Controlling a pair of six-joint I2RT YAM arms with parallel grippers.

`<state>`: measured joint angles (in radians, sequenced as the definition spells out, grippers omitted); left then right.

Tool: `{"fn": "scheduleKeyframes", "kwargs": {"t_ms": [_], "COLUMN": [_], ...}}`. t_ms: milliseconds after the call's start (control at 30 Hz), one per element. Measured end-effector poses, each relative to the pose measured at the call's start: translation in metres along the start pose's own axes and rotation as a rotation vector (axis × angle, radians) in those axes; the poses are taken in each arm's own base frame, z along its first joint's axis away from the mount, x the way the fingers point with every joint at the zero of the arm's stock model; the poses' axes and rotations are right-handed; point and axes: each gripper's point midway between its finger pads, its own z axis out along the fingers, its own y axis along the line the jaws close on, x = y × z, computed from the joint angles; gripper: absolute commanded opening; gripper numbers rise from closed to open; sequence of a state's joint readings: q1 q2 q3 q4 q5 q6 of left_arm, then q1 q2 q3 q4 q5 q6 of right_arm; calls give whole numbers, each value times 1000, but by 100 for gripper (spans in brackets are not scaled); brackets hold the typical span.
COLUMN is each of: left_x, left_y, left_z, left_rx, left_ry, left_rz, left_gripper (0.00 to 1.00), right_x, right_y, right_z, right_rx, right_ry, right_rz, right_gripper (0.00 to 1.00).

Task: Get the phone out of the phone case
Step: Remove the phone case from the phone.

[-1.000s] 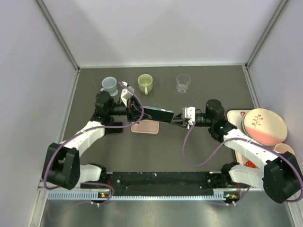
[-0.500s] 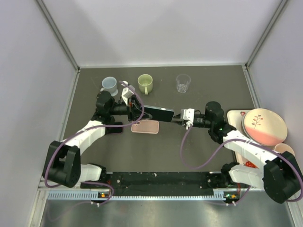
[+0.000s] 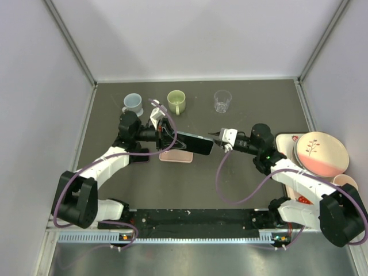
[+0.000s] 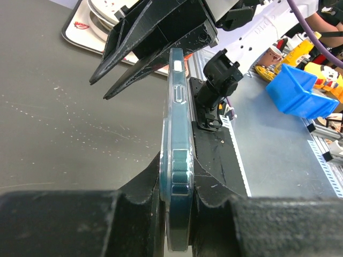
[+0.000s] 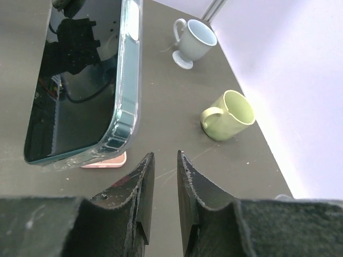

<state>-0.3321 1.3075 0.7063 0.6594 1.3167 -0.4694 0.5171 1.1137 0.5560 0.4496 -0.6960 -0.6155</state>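
Phone [image 5: 75, 91] sits inside clear case [image 5: 129, 80], clamped by left claw [image 3: 171, 137].

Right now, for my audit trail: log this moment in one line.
left tool: shut on phone | phone: in case | right tool: slightly open, empty, near phone

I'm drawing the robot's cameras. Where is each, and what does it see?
Top: above and behind the arms, looking down at the table; both arms show.
Left wrist: rides behind the left hand, looking along the cased phone it clamps, toward the right hand.
Right wrist: behind the right hand, facing the cased phone, green mug and blue mug; its own fingers show.
Both wrist views share the cased phone.
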Motion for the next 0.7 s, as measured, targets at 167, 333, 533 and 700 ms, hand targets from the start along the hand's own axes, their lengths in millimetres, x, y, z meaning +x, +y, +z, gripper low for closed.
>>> {"fn": "scheduleKeyframes", "kwargs": {"t_ms": [167,333,533,700], "left_x": [0,0,2,3], "left_y": [0,0,1,3], "left_z": [0,0,0,0], "left_rx": [0,0,-3,-8], "left_ry": [0,0,3,6], "left_rz": [0,1,8,5], "left_gripper": [0,0,0,0], "right_x": [3,6,12,15], "right_y": [-3,-7,-12,-20], "right_z": [0,-1,-1,-3], "right_rx": [22,47,83,131], "right_ry": [16,31,53,72], "right_rz": [15,31,58,78], "right_gripper": [33,40,51,57]}}
